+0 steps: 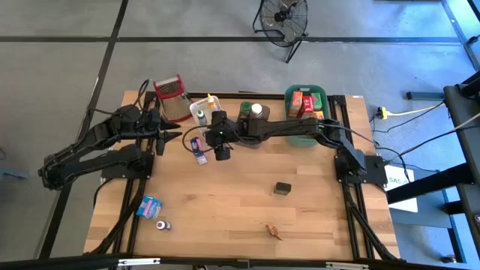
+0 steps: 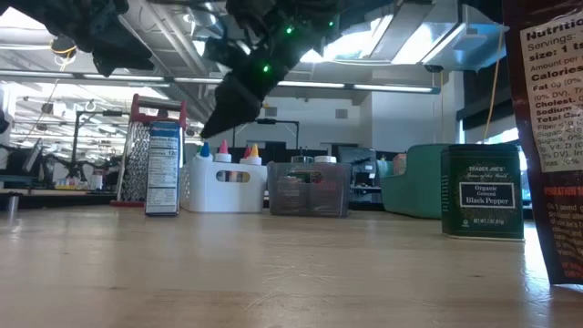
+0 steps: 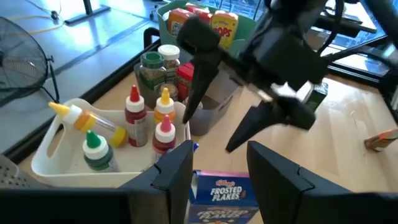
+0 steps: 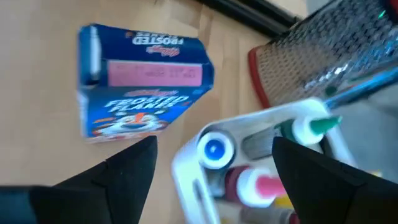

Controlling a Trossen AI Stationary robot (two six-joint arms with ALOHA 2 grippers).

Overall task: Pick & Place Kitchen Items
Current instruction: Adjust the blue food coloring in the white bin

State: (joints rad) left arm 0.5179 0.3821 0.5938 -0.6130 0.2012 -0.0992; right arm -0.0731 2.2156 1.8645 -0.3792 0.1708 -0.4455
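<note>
A blue Frosted Flakes box [image 1: 199,151] stands upright on its bottom end on the table [image 2: 162,169], in front of the grater. My right gripper [image 1: 222,151] hangs open above the table between that box and the white tub of small bottles [image 4: 249,163]. It slants down, and nothing is between its fingers [image 4: 127,169]. My left gripper [image 3: 217,155] is open and empty, held high at the table's left and pointing at the same box [image 3: 221,190]. A black pepper tin [image 1: 283,187] stands alone mid-table.
Along the far edge stand a grater with a red top [image 1: 171,96], the white tub [image 1: 204,112], a brown tub of jars [image 1: 251,118] and a green tub of boxes [image 1: 307,105]. A blue packet [image 1: 150,206], a tiny bottle [image 1: 163,225] and an orange item [image 1: 274,231] lie near the front.
</note>
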